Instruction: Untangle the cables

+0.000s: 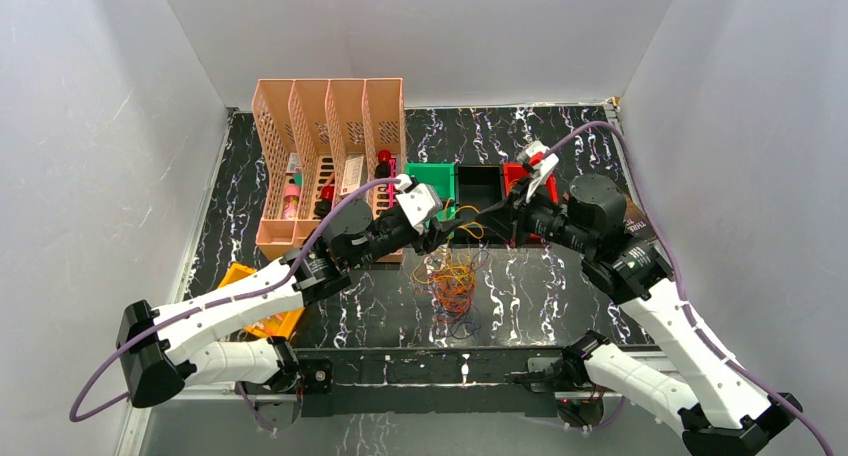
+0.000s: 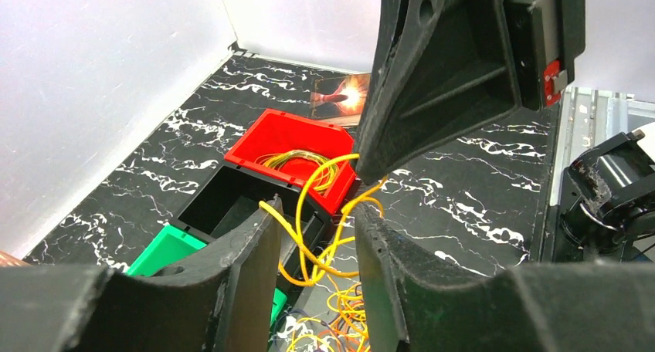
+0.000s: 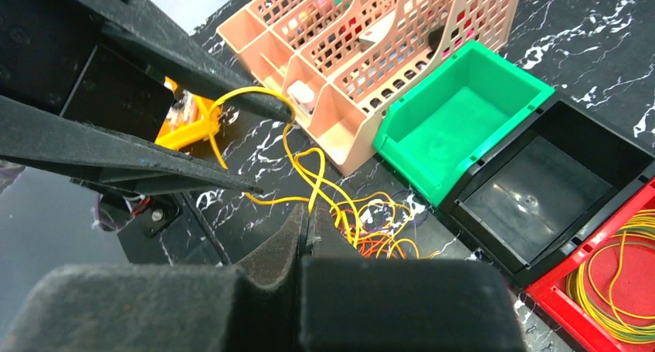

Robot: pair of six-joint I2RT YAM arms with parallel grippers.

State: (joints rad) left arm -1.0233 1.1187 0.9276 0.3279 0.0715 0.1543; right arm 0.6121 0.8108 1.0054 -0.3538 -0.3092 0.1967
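Over the bench, my right jaws are clenched on one yellow cable, lifted off the heap of cables that lies between the arms, in front of the green bin. My left jaws stand released, a finger on either side of that same strand, which rises from the heap through the gap to the right jaws. The right arm holds it, and the left arm is nearer the loose run below. More yellow loops lie coiled in the red bin. I judge the open room lies toward the near edge, since the bins and file rack crowd the far side.
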